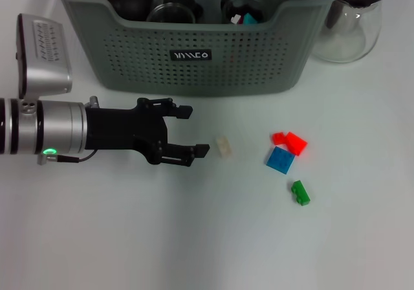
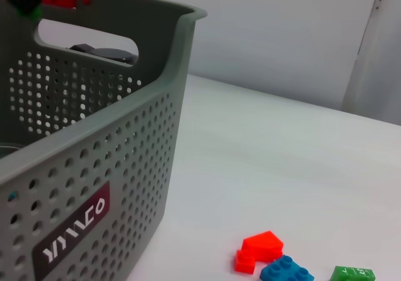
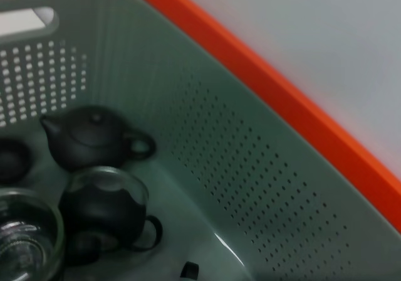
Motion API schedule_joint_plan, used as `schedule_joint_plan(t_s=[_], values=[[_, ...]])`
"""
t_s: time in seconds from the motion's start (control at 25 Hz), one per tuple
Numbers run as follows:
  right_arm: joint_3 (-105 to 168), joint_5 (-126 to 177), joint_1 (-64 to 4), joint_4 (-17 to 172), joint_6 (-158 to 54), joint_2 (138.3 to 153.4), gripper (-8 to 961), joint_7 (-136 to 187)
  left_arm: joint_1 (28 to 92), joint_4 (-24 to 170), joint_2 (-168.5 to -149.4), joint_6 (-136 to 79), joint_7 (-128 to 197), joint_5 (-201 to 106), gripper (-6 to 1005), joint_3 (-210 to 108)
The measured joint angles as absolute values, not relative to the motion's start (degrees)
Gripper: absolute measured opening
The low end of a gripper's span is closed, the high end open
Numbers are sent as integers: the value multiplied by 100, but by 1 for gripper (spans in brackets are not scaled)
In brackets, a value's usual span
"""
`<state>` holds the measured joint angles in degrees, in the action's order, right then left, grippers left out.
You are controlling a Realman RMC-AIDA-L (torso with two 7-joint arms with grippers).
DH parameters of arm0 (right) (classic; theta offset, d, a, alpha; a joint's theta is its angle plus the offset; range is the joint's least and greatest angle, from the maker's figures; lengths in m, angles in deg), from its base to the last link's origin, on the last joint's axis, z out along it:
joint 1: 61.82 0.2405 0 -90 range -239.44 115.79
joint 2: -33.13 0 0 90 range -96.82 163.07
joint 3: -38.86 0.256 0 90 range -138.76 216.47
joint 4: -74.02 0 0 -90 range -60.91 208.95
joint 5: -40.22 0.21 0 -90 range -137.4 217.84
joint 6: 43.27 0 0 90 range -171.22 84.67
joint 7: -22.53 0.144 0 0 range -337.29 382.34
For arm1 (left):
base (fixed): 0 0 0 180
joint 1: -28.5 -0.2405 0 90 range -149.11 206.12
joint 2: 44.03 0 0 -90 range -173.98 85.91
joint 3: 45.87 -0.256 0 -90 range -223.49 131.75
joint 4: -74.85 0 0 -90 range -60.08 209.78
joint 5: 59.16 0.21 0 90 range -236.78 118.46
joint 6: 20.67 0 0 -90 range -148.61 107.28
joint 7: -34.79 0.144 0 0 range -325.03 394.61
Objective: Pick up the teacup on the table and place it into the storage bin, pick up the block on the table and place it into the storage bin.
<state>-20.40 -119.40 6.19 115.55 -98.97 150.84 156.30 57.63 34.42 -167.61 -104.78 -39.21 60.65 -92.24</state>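
Head view: your left gripper (image 1: 187, 132), jaws parted and empty, faces the cream block (image 1: 224, 146) just ahead; storage bin (image 1: 194, 57) beyond | Left wrist view: bin wall beside red (image 2: 258, 249), blue (image 2: 286, 271), green (image 2: 352, 273) blocks | Right wrist view: right gripper unseen; dark teapots (image 3: 94, 137) binned; blocks judged remaining.

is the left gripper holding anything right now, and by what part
Nothing. The left gripper is open and empty above the table, just short of the small cream block.
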Motion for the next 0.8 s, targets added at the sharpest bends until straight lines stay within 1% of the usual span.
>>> schedule_joint_plan(t_s=[0.24, 0.44, 0.8], values=[[-2392, -12007, 612, 11432, -9602, 15271, 491, 15633, 5767, 3442, -16758, -10477, -3921, 6083, 861, -9210], [-2503, -12012, 609, 11479, -9586, 15315, 496, 15730, 5768, 3442, -16753, -10477, -3921, 6092, 861, -9209], [-2505, -11951, 535, 11796, -9642, 15314, 666, 15871, 5726, 3465, -16752, -10482, -3922, 6081, 861, -9190]])
